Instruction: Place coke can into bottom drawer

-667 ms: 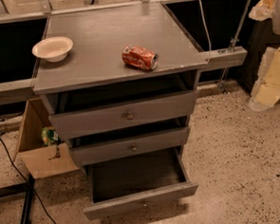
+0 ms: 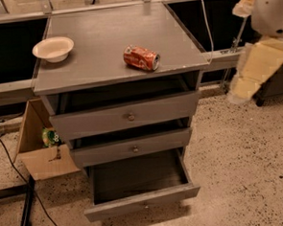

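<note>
The coke can (image 2: 141, 58) lies on its side on the grey cabinet top (image 2: 108, 40), right of centre and near the front edge. The bottom drawer (image 2: 142, 201) is pulled out, with its dark interior showing and nothing visible inside. My gripper (image 2: 245, 82) hangs at the end of the cream-coloured arm at the right edge. It is well to the right of the cabinet, over the floor, and holds nothing that I can see. It is far from the can.
A white bowl (image 2: 54, 48) sits at the left edge of the cabinet top. The two upper drawers (image 2: 127, 116) are slightly open. A cardboard box (image 2: 40, 150) stands on the floor at the left, with a black cable (image 2: 9, 156) beside it. A cable and rail run behind the cabinet.
The arm and gripper have shifted a little to the left, toward the cabinet. The can, bowl and drawers have not moved.
</note>
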Controlling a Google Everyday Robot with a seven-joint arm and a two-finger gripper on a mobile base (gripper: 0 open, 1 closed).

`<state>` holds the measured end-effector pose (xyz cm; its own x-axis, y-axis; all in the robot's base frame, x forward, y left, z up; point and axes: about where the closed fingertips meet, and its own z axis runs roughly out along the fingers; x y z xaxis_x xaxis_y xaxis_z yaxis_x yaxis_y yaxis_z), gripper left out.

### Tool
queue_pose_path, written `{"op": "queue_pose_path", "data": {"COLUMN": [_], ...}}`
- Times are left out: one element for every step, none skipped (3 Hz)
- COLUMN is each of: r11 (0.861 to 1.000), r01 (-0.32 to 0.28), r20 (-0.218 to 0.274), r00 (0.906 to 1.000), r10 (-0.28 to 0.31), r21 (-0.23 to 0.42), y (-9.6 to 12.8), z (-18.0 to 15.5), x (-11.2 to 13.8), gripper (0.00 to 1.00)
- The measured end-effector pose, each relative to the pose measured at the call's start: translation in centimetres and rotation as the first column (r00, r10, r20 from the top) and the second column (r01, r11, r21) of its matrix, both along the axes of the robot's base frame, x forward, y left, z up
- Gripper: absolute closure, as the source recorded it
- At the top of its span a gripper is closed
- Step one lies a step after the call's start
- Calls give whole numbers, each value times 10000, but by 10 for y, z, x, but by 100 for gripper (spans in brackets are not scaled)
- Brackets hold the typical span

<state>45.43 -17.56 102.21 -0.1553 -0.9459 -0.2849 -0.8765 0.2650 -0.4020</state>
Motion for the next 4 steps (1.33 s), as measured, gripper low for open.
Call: {"op": "queue_pose_path", "data": {"r11": [9955, 9820, 9643, 9425], "r01": [160, 575, 1128, 1778], "r20": [215, 288, 266, 431], "r00": [9996, 9976, 9921, 9793], "r10": [-181, -637, -1227, -1977], "r21": [929, 1800, 2395, 2832], "y": [25, 46, 58, 71], "z": [-10, -21, -27, -34], "x": [41, 89, 129, 167], "gripper": [0, 0, 0, 0]}}
